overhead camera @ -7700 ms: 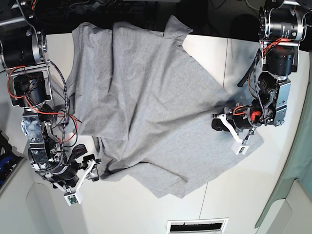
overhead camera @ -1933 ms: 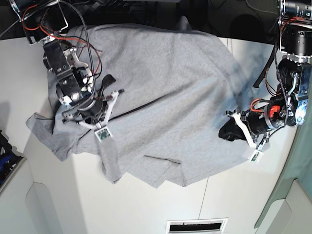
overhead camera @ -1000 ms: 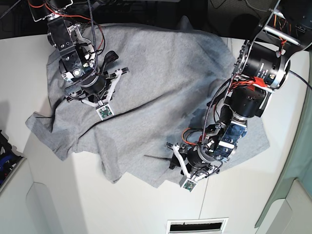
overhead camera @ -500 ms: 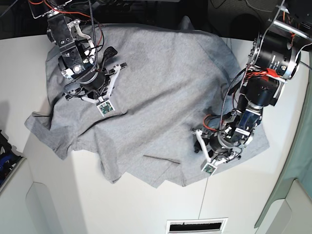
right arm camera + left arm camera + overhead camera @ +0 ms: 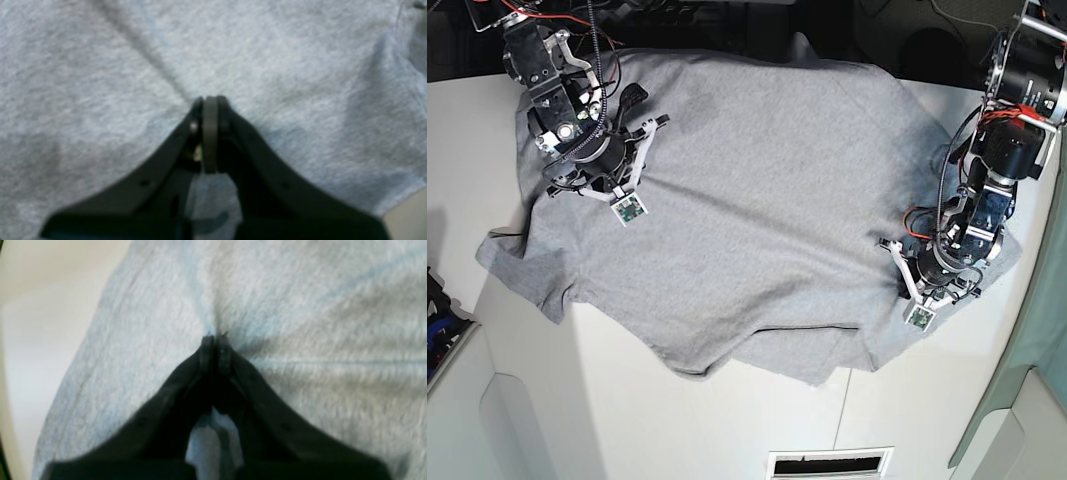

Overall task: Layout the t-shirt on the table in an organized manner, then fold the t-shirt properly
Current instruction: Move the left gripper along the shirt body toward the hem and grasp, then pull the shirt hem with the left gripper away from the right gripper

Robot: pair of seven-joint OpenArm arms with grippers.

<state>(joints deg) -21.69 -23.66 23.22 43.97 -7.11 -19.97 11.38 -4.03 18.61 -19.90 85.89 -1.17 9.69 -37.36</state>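
The light grey t-shirt [image 5: 757, 200] lies spread over most of the white table [image 5: 987, 380], plain side up, with its lower edge still folded and rumpled near the front. My right gripper [image 5: 635, 105] is at the shirt's far left and is shut on a pinch of cloth; in the right wrist view a crease runs away from its tips [image 5: 210, 100]. My left gripper [image 5: 905, 283] is at the shirt's right edge, shut on the t-shirt [image 5: 300, 306], whose fabric puckers at the tips [image 5: 215, 338].
The shirt's left sleeve lies on the table at the left. Bare table [image 5: 33, 323] shows to the right of the left gripper. A vent grille [image 5: 832, 463] sits below the front edge. Dark clutter lies behind the far edge.
The left gripper swung from the shirt's front edge to its right edge and closed on the cloth. The right arm pulled up and left. The shirt now lies flatter and wider.
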